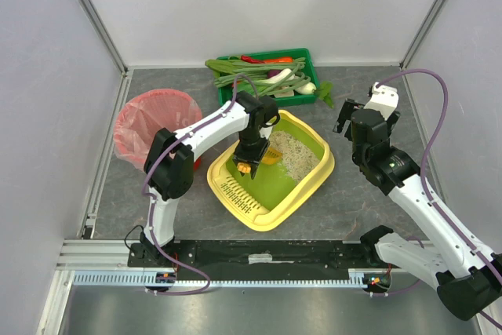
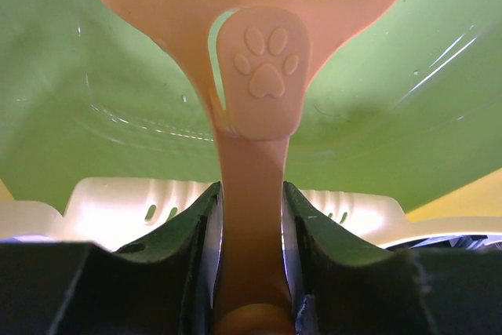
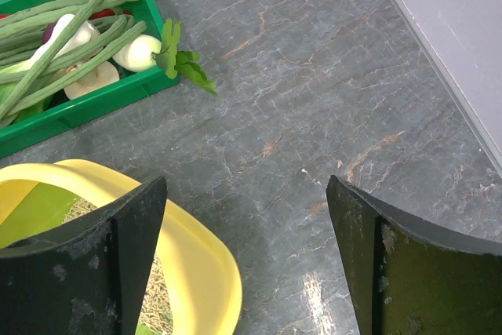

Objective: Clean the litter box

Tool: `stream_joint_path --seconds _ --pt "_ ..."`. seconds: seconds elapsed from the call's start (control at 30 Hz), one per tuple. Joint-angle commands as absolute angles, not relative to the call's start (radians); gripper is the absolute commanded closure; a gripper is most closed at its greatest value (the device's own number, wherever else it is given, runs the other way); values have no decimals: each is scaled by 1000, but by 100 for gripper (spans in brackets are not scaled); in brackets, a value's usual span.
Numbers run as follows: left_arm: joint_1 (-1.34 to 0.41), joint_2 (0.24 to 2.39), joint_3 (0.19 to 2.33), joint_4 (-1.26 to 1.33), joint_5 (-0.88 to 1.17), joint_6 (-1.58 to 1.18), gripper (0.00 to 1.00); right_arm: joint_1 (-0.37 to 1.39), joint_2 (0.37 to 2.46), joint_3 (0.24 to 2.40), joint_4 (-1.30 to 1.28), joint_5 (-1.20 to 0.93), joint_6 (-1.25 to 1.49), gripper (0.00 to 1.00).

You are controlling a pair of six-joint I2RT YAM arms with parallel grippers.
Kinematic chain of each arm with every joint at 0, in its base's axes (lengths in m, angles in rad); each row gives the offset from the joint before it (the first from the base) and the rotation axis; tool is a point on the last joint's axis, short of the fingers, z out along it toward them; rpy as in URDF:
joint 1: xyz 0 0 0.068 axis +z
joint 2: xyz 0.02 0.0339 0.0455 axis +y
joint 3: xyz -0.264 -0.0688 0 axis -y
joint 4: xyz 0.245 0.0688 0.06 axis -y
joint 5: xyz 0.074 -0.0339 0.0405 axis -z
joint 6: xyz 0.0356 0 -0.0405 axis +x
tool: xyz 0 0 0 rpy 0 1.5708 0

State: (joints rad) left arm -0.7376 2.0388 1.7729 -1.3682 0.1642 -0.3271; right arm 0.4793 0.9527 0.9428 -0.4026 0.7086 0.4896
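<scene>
The litter box (image 1: 318,179) is a yellow tray with a lime-green inside, set at the middle of the table, its slotted ledge (image 1: 238,192) toward the near left. Pale litter (image 1: 292,153) lies heaped at its far right end. My left gripper (image 1: 246,164) reaches down into the tray and is shut on the handle of an orange slotted scoop (image 2: 264,76) with a paw print. The scoop's head lies over the green floor (image 2: 94,100). My right gripper (image 3: 247,194) hangs open and empty over the bare table, right of the tray's yellow rim (image 3: 200,268).
A dark green crate (image 1: 303,56) of vegetables stands at the back, also in the right wrist view as a green crate (image 3: 102,96). A red bin with a pink bag (image 1: 149,119) sits at the left. White walls enclose the grey table (image 1: 369,202).
</scene>
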Motion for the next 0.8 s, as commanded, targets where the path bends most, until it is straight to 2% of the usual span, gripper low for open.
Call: stream_joint_path --seconds 0.0,0.77 --pt "-733 2088 1818 -1516 106 -288 98 472 953 956 -397 736 502 9" --pt "-758 2079 1759 -1278 2 -224 98 469 948 951 -396 733 511 9"
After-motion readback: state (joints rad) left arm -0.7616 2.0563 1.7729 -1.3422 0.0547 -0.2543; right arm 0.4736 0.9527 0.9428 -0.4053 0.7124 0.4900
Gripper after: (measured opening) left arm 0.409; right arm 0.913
